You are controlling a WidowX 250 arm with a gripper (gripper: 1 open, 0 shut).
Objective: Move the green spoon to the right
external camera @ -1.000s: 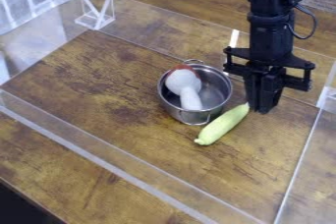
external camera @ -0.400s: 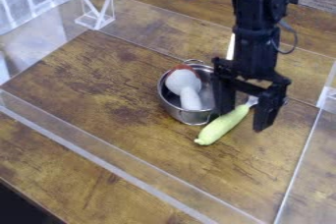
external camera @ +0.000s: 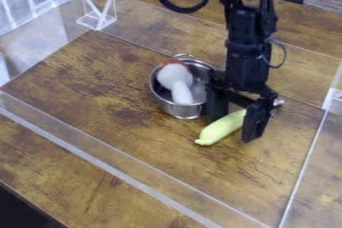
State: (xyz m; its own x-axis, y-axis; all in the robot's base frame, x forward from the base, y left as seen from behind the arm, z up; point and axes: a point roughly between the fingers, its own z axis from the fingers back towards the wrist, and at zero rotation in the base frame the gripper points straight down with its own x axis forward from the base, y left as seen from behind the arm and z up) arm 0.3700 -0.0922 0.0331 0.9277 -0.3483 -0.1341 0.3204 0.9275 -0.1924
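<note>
The green spoon (external camera: 221,128) lies on the wooden table just right of the steel bowl (external camera: 170,98); only its thick yellow-green handle shows, angled from lower left to upper right. My gripper (external camera: 231,120) hangs nose-down over the handle's upper right end, open, with one black finger (external camera: 253,122) on the right of the handle and the other on the bowl side. I cannot tell whether the fingers touch the handle. The spoon's metal head is hidden behind the gripper.
A white object (external camera: 175,80) rests inside the steel bowl. A clear plastic wall (external camera: 127,177) borders the table, running along the front and the right side. A small clear stand (external camera: 96,14) sits at the back left. Bare wood lies right of the spoon.
My gripper opened from shut, sank and shifted left, so its fingers now straddle the handle's upper end. The bowl appears to have shifted slightly left.
</note>
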